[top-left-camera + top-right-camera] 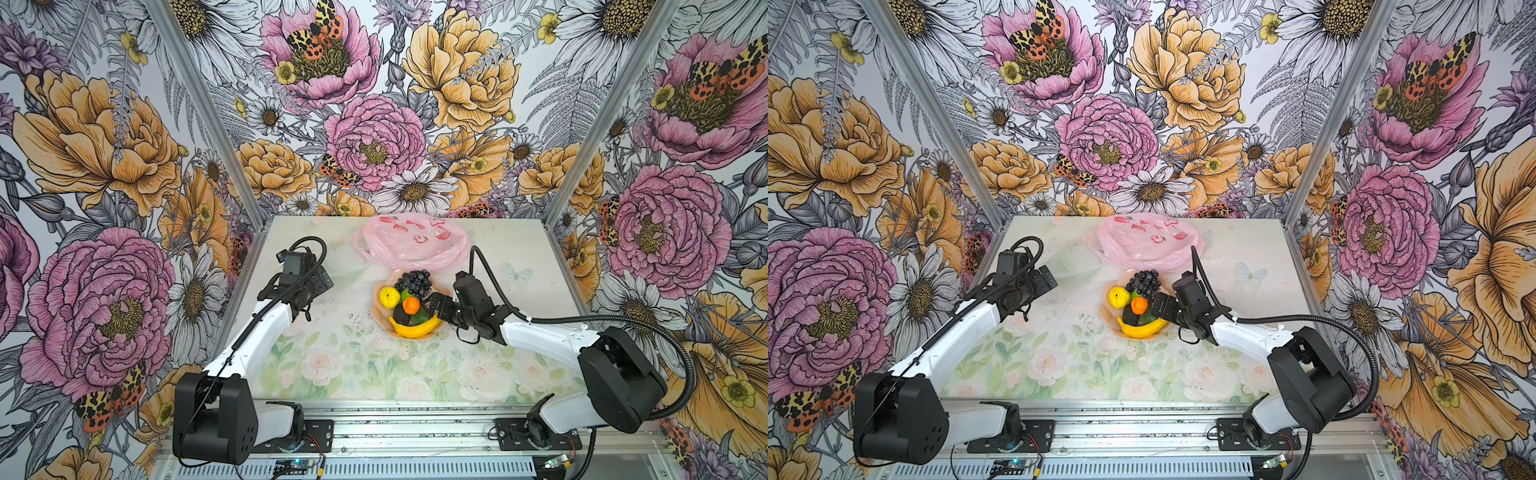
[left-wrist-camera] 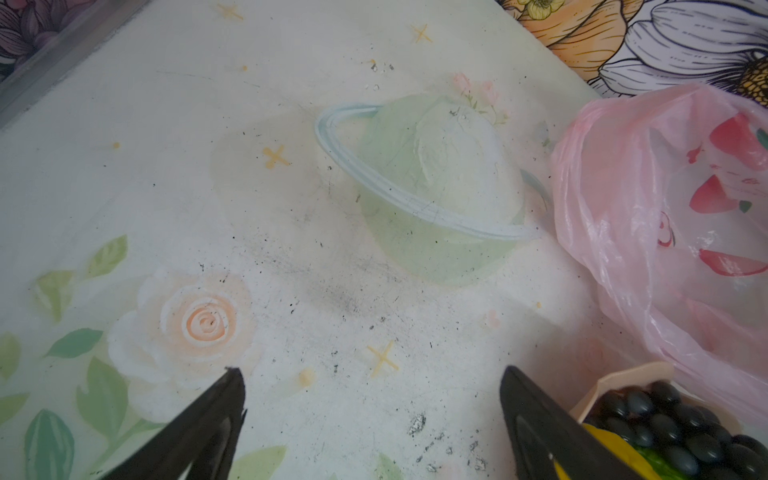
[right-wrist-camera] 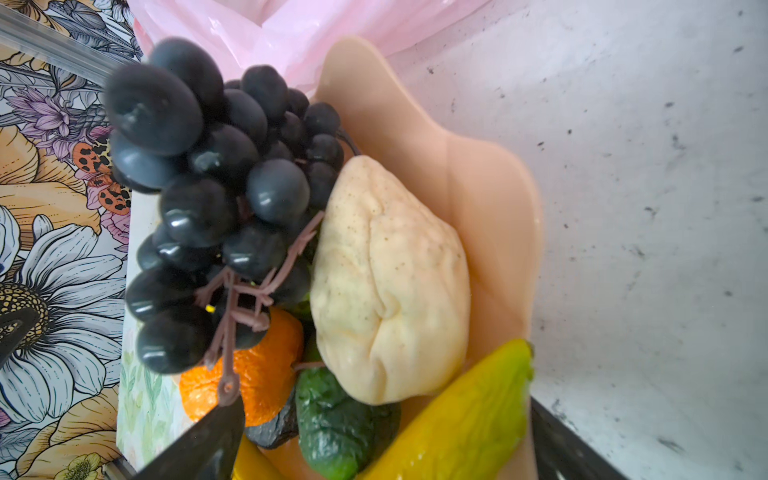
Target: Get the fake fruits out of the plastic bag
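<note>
Fake fruits (image 1: 410, 306) are sitting in bowl (image 3: 490, 195); plastic bag (image 1: 411, 245) is sagging. Left tool (image 2: 372, 374), right tool (image 1: 435, 306) are gaping empty, best rising clear of grapes (image 1: 413, 282).

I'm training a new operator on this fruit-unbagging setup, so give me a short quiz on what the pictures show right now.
1. True or false: the yellow plastic banana lies in the peach petal-edged bowl.
2. The left gripper is: A) open above the floral-print table; B) shut on the banana; C) gripping the bowl's rim.
3. Which fruit in the bowl lies nearest the translucent pale-pink plastic bag?
Key: 1 true; 2 A; 3 the black grape bunch.
</note>
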